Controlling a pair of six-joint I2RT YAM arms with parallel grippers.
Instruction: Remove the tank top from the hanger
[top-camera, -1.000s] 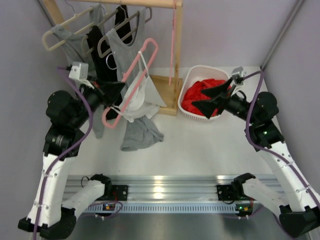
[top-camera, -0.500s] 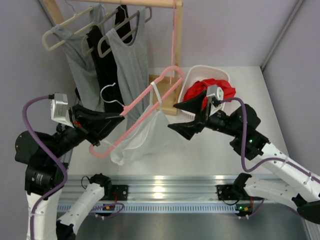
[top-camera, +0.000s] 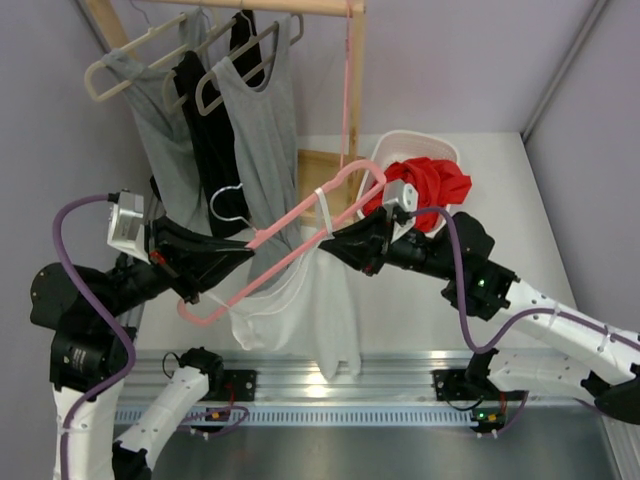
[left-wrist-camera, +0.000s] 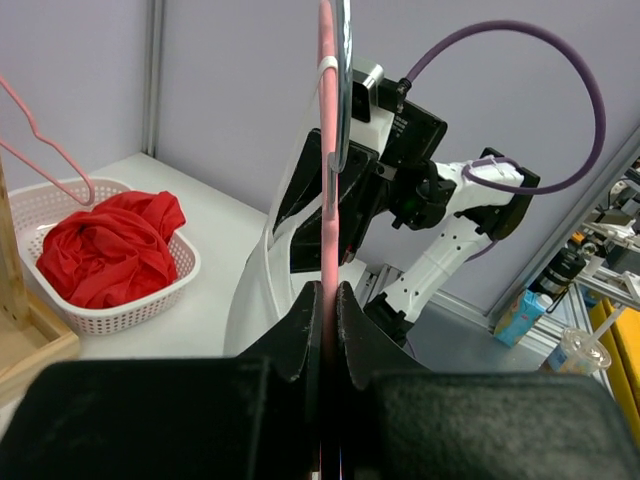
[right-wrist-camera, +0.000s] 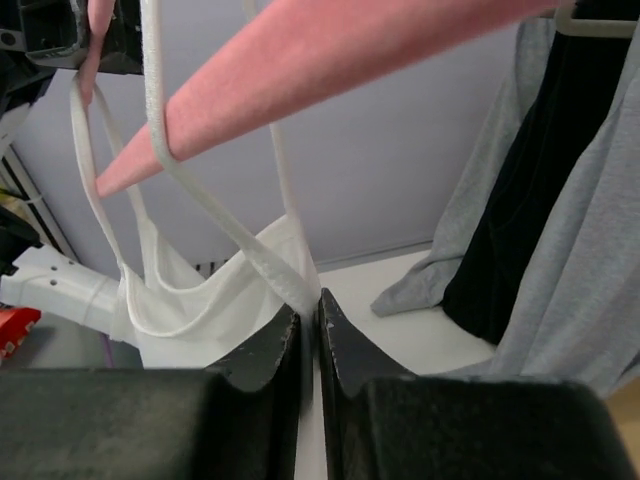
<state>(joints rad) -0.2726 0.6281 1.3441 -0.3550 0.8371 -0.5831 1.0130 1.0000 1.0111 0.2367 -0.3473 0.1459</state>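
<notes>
1. Item: pink hanger (top-camera: 290, 238), aloft over the tabletop's middle; left gripper (top-camera: 245, 250) clamped tight on its arm beside the hook.
2. Item: white tank top (top-camera: 325, 310), hanging from the hanger; right gripper (top-camera: 326, 243) pinched closed on one strap.
3. Status: straps not yet off; removal barely begun.

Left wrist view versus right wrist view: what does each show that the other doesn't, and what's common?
Only the left wrist: the basket of red cloth, and the right arm behind. Only the right wrist: where the right gripper closes on the strap looped over the hanger's arm, plus the grey top and black top hanging. Both: the left gripper clamped on the pink hanger, and the white tank top draped from it.
</notes>
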